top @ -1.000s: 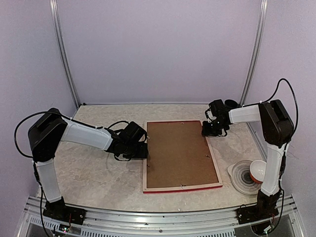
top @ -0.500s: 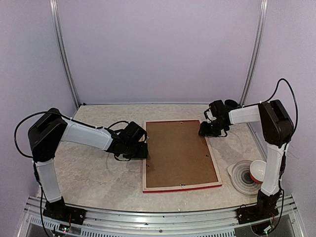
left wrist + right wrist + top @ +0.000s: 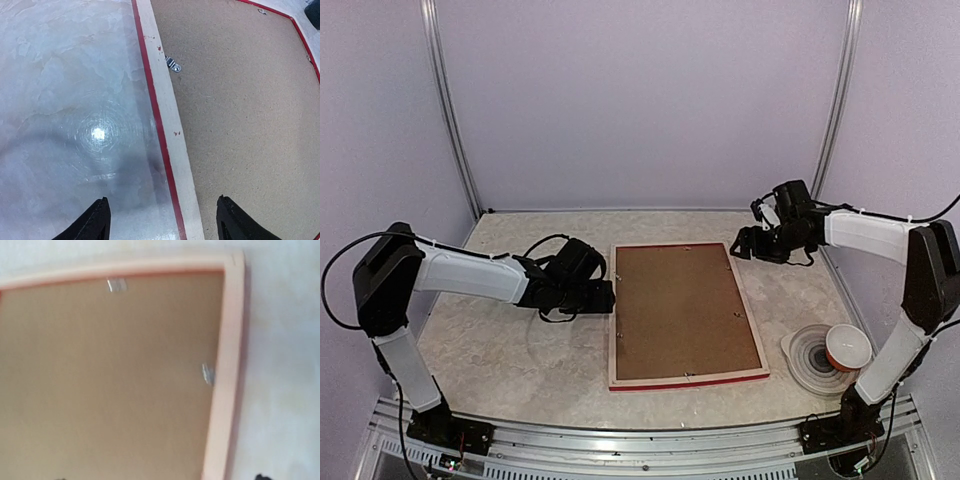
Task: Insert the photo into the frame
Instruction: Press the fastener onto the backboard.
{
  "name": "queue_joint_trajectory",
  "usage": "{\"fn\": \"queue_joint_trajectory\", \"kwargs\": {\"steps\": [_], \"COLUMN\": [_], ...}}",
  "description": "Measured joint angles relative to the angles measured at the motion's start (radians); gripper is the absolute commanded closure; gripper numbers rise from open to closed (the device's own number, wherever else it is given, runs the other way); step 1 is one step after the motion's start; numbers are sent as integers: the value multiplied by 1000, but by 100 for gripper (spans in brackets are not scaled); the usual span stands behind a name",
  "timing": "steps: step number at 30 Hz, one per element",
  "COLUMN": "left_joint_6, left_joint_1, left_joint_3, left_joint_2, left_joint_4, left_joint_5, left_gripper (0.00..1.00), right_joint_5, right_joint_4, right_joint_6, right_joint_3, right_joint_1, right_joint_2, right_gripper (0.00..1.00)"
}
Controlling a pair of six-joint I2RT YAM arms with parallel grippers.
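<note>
Marbled pale table point(image 3: 500, 350) carries everything, and the frame point(image 3: 614, 340) lies flat at its middle, face down, its pale bare-wood back turned up and a strip of red showing along its near edge. Left of the frame, the left gripper point(image 3: 604, 297) sits low over the table just beside the frame's left rail, toward the far half of that rail. In the left wrist view its two black fingertips point(image 3: 95, 222) stand well apart with nothing between them but the rail's pale wood and red edge below, so this hand is open and holds nothing. Inside the frame a plain brown backing board point(image 3: 685, 310) fills the opening, lying level with the wooden rails. A small metal clip point(image 3: 173, 64) sits on the board just inside the frame's left rail, and two more clips point(image 3: 117, 285) show in the blurred right wrist view near the frame's far right corner. Just beyond that far right corner the right gripper point(image 3: 742, 245) hangs above the table, apart from the frame. Only dark slivers of its fingers point(image 3: 259, 476) peek in at the bottom of its own view, set wide with nothing gripped, so it is open too. Right of the frame's near right corner lies a pale ringed plate point(image 3: 810, 360), with an orange cup point(image 3: 847, 347), white inside, tilted on its right side
</note>
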Motion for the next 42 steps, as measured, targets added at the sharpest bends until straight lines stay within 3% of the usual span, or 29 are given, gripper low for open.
{"fn": "queue_joint_trajectory", "kwargs": {"steps": [5, 8, 18, 27, 42], "left_joint_6": [9, 10, 10, 7, 3], "left_joint_1": [-9, -11, -22, -38, -50], "left_joint_3": [-67, -113, -153, -148, -99], "left_joint_2": [-38, -48, -50, -49, -13], "left_joint_4": [6, 7, 24, 23, 21], "left_joint_5": [-13, -13, -12, -12, -11], "left_gripper": [6, 1, 1, 1, 1], "right_joint_5": [8, 8, 39, 34, 33], "right_joint_4": [-37, -73, -95, -34, 18], "right_joint_6": [-20, -24, -28, -31, -42], "right_joint_3": [-169, -259, -311, -320, -320], "right_joint_1": [0, 2, 23, 48, 68], "right_joint_2": [-64, -88, -132, -75, -25], "right_gripper": [19, 19, 22, 32, 40]}}
